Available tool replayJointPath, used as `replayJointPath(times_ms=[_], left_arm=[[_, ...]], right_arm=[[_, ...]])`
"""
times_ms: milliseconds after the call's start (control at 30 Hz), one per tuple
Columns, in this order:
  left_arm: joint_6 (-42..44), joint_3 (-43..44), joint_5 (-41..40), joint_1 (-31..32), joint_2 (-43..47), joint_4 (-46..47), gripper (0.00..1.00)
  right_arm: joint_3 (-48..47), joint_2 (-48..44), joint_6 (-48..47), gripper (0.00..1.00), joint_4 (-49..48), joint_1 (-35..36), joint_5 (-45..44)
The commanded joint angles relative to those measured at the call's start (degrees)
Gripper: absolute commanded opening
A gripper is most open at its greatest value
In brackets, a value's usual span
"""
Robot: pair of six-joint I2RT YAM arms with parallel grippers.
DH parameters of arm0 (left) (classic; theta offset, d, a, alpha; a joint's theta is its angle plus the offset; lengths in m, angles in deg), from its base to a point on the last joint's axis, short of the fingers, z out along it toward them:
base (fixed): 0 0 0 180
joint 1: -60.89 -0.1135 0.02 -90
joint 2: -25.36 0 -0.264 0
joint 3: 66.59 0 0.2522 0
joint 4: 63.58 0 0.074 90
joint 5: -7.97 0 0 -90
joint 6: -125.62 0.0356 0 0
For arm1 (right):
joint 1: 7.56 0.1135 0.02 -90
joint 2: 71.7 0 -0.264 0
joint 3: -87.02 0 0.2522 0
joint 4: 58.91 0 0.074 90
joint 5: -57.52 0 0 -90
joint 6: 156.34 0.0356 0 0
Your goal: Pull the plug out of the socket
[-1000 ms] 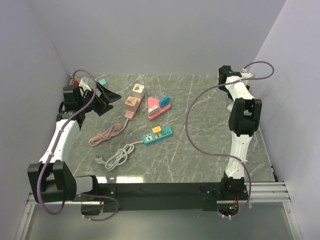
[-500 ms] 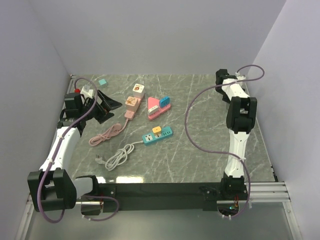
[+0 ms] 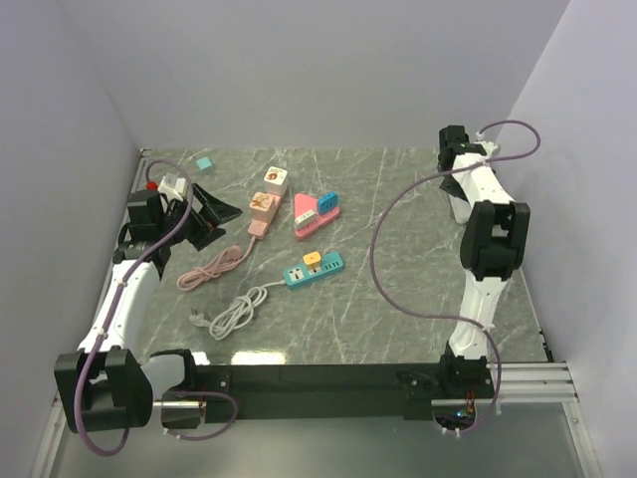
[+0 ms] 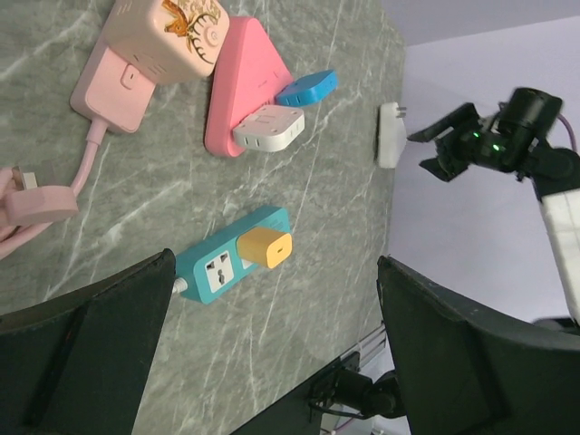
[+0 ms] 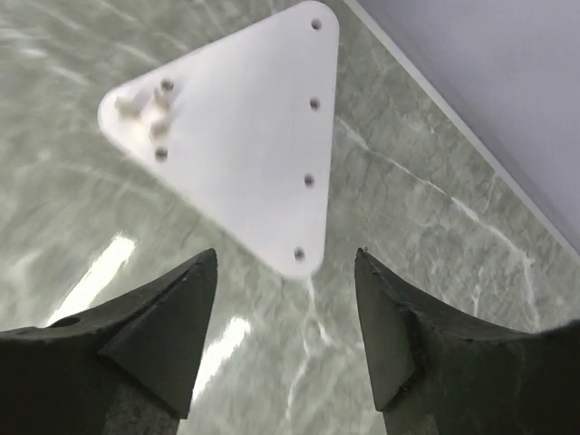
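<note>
Top external view: at far left, the left hand [image 3: 219, 212] has eased away from the wall toward the pink strip [image 3: 257, 227] over the past second. It now hangs near the strip but clear of it, fingers spread wide and holding nothing. To its right, nothing on the worktop [image 3: 398, 299] has moved. A cube adapter [image 4: 168, 27] sits at the pink strip's end, with a second cube [image 3: 276, 180] just beyond. A white plug [image 4: 268, 129] and a blue plug [image 4: 306, 88] stand in the pink triangular socket [image 4: 237, 95], and a yellow plug [image 4: 265, 246] in the teal strip [image 4: 217, 270]. At far right, the right hand [image 5: 285, 258] has only shifted slightly near the rear corner. It hovers with fingers apart and empty above a white triangular piece [image 5: 240, 136] lying prongs-up, well apart from the strips. By these signs no plug is out yet. Only the right arm is clearly moving now, and both grasp and pull remain to be done. Which plug is meant cannot be told. The left wrist view cuts off the pink cable [image 3: 209, 267] and the top of the cube adapter. Whether the second cube is seated in the strip is unclear. From above, the right hand's fingers are lost behind its own wrist. The right wrist view is soft, so the stubs on the white piece stay indistinct.
</note>
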Motion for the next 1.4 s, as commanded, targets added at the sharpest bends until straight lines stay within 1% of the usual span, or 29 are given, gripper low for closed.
replayJointPath(times_ms=[0, 33, 133, 167, 200, 233, 267, 300, 367, 400, 433, 467, 533, 567, 633, 667, 700, 733, 800, 833, 900, 933, 967, 1067, 1133, 1167, 1200, 1300, 1367], left_arm=[[1.1, 0.1, -1.9, 0.2, 2.4, 0.4, 0.99], [1.2, 0.3, -2.1, 0.2, 2.3, 0.1, 0.99], [1.3, 0.6, -2.6, 0.1, 1.9, -0.2, 0.99], [1.2, 0.6, -2.5, 0.1, 1.8, -0.1, 0.99], [1.1, 0.8, -2.5, 0.2, 1.7, -0.1, 0.99], [0.9, 0.8, -2.6, 0.1, 1.7, 0.3, 0.99], [0.7, 0.8, -2.7, 0.2, 1.7, 0.4, 0.99], [0.5, 0.8, -2.5, 0.2, 1.8, 0.6, 1.0], [0.6, 1.2, -2.8, 0.3, 1.8, 0.3, 1.0], [0.8, 1.4, -3.0, 0.7, 1.9, -0.2, 0.99], [1.4, 1.8, -3.2, 0.9, 2.0, -1.2, 0.99], [1.9, 2.1, -3.5, 1.4, 2.1, -1.8, 1.0], [2.9, 3.0, -4.1, 2.5, 1.9, -3.3, 1.0], [3.6, 3.2, -4.3, 2.9, 1.9, -4.3, 0.99], [4.3, 3.2, -5.0, 4.5, 2.0, -5.2, 0.99], [4.8, 3.1, -5.2, 4.5, 2.0, -5.7, 1.0], [4.8, 2.8, -5.3, 5.9, 2.3, -5.7, 0.99], [4.8, 2.2, -5.2, 6.1, 2.4, -5.7, 0.99], [4.2, 1.5, -5.3, 6.6, 2.7, -5.8, 0.99], [3.8, 0.7, -5.0, 6.7, 2.9, -5.5, 0.99], [3.8, 0.1, -5.0, 7.4, 3.3, -5.0, 1.0], [3.9, -0.2, -5.4, 7.8, 3.4, -5.3, 0.99], [4.4, -0.1, -5.8, 8.1, 3.3, -5.7, 0.99], [7.6, 1.7, -8.0, 11.5, 1.2, -9.5, 0.99], [9.8, 3.9, -10.0, 13.2, -0.2, -13.3, 0.95], [10.4, 4.6, -11.6, 15.1, -2.1, -14.6, 0.92], [10.9, 5.2, -12.5, 16.0, -3.2, -15.5, 0.84], [11.3, 6.5, -15.6, 19.3, -7.4, -17.6, 0.7], [10.4, 6.8, -17.1, 21.7, -10.0, -17.5, 0.65]], right_arm=[[3.2, -10.3, -1.8, 0.7, -3.2, 1.1, 4.2], [4.0, -11.6, -2.2, 0.7, -3.8, 1.1, 6.4], [5.6, -16.1, -2.4, 0.72, -3.2, 1.4, 8.9], [7.0, -17.3, -2.8, 0.72, -3.0, 1.7, 11.3], [8.0, -20.1, -3.0, 0.72, -3.0, 1.7, 12.4], [9.1, -21.7, -3.2, 0.72, -3.1, 3.4, 13.8], [12.3, -24.9, -4.2, 0.72, -4.1, 4.1, 17.8], [14.1, -26.5, -4.8, 0.72, -4.8, 4.8, 20.0], [19.0, -30.2, -5.6, 0.71, -5.5, 7.8, 25.0], [20.8, -31.3, -5.8, 0.7, -5.9, 9.0, 29.0], [22.5, -32.4, -5.9, 0.7, -6.3, 12.4, 30.6], [25.7, -34.6, -6.6, 0.7, -7.2, 14.2, 31.4], [28.6, -36.7, -7.0, 0.7, -8.2, 18.1, 32.7], [31.0, -38.7, -6.8, 0.7, -9.9, 21.2, 34.4], [32.8, -39.9, -6.9, 0.7, -11.7, 23.7, 40.5], [33.0, -40.5, -6.3, 0.7, -12.9, 26.3, 41.2], [32.9, -40.4, -5.7, 0.7, -13.1, 27.3, 41.6], [32.6, -40.3, -5.3, 0.7, -13.1, 28.4, 43.5], [31.0, -38.8, -2.8, 0.7, -11.9, 31.0, 44.4], [31.2, -38.4, -2.7, 0.7, -12.1, 32.1, 46.9], [32.1, -38.0, -2.6, 0.7, -14.2, 35.7, 47.7], [32.8, -37.9, -1.5, 0.7, -14.8, 36.3, 48.1], [34.1, -37.3, 0.5, 0.7, -16.4, 36.7, 51.1], [36.0, -37.3, 3.2, 0.68, -18.8, 37.9, 51.1], [36.0, -37.3, 4.3, 0.68, -19.0, 38.5, 50.6], [35.7, -36.9, 4.6, 0.68, -18.5, 38.7, 50.2], [35.1, -36.4, 4.7, 0.67, -18.1, 38.8, 50.0], [31.8, -33.3, 5.2, 0.67, -15.1, 39.8, 49.0], [29.1, -31.0, 6.0, 0.67, -12.9, 41.3, 47.7]])
